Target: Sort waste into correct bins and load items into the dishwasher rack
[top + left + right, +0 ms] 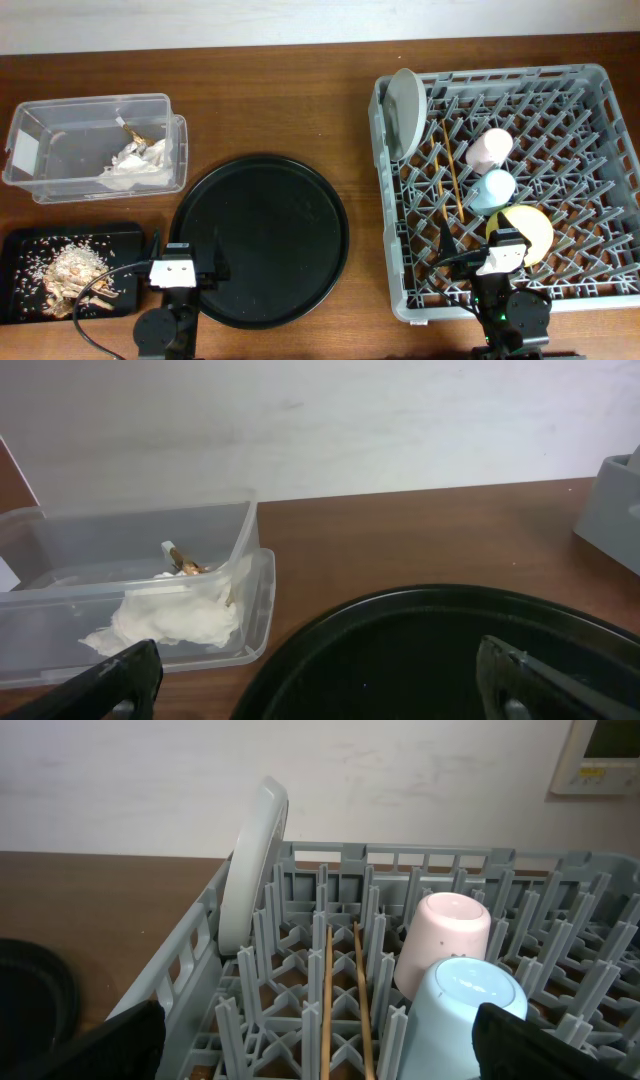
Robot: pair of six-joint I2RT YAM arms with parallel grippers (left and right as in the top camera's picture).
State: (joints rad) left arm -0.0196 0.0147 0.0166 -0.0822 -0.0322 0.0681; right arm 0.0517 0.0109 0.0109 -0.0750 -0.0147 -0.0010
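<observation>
The grey dishwasher rack (600, 85) holds the round grey-white plate (404, 110) on edge, the wooden chopsticks (451, 175), the pink cup (487, 148), the light-blue cup (493, 190) and the yellow saucer (535, 232). The clear box (60, 150) holds crumpled paper wrappers (135, 163). The shallow black tray (20, 245) holds beige food scraps (75, 270). My left gripper (185, 262) is open and empty over the left edge of the large round black tray (262, 240). My right gripper (480, 250) is open and empty over the rack's near side. The right wrist view shows the plate (250, 860), chopsticks (328, 990), pink cup (445, 940) and blue cup (455, 1020).
The left wrist view shows the clear box (200, 530) with the wrappers (175, 615) ahead left, the round black tray (430, 650) below, and the rack's corner (612, 505) at the right. A pale wall stands behind the table.
</observation>
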